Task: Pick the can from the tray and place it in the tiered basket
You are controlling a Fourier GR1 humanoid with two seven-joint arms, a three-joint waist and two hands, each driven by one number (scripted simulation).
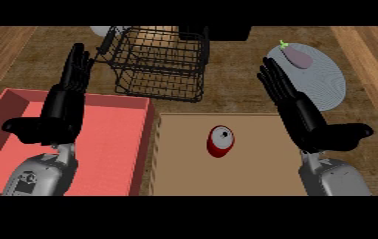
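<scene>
A red can with a white top stands in the tan tray at the lower middle. Behind it, at the upper middle, stands the black wire tiered basket. My right hand hovers open over the tray's right edge, fingers straight and pointing away, to the right of the can and apart from it. My left hand is open too, over the red tray at the left, with its fingertips near the basket's left side.
A red tray lies at the left, just beside the tan tray. A grey round plate at the right carries a purple eggplant. A dark box sits behind the basket on the wooden counter.
</scene>
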